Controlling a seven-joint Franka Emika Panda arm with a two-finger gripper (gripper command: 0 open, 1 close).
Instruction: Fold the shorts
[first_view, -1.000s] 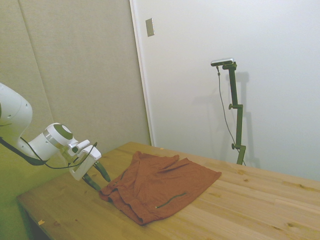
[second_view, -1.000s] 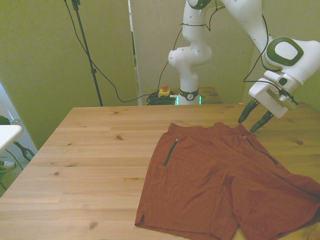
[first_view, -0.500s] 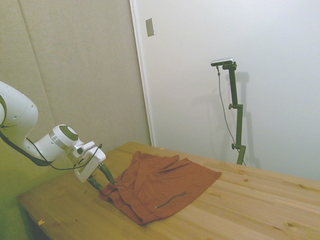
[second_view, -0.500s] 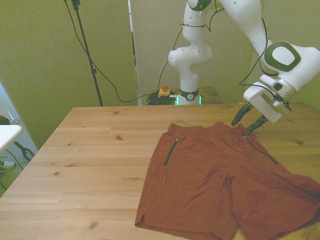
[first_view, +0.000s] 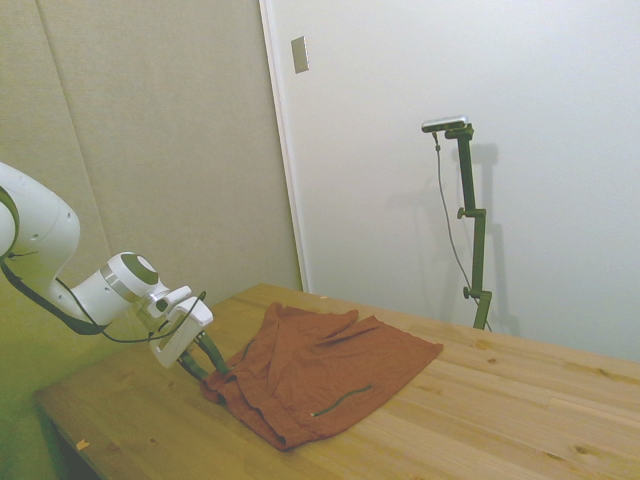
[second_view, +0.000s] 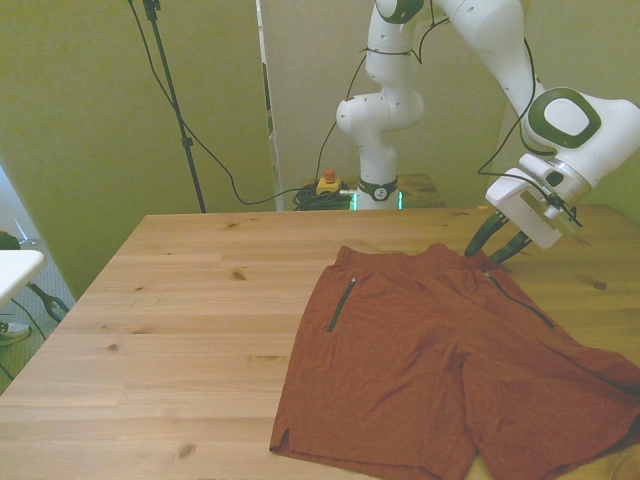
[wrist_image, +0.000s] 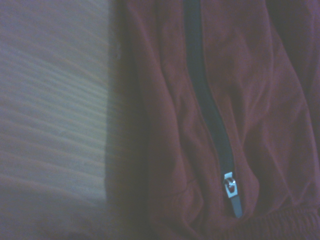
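Observation:
The rust-red shorts (second_view: 430, 360) lie flat on the wooden table (second_view: 190, 300), waistband toward the far edge, with a dark zip pocket slit (second_view: 340, 305) on the front view's left side. My gripper (second_view: 492, 250) is tilted down at the waistband's corner on the front view's right, open, its dark fingers apart and right at the fabric edge. From the side, the gripper (first_view: 207, 364) touches the near end of the shorts (first_view: 325, 365). The wrist view shows the shorts (wrist_image: 165, 120) close up with a dark zip (wrist_image: 202, 85), its metal pull (wrist_image: 230, 189), and bare table (wrist_image: 50, 100) beside them.
One leg of the shorts reaches toward the table's near corner at the front view's right (second_view: 610, 400). Bare wood spreads across the front view's left half. A white object (second_view: 15, 268) sits beyond the table's edge there. A small yellow and red button box (second_view: 327, 184) sits by the arm's base.
The gripper has come down and moved in toward the waistband corner, from hovering above it to reaching the fabric edge. The shorts have not moved.

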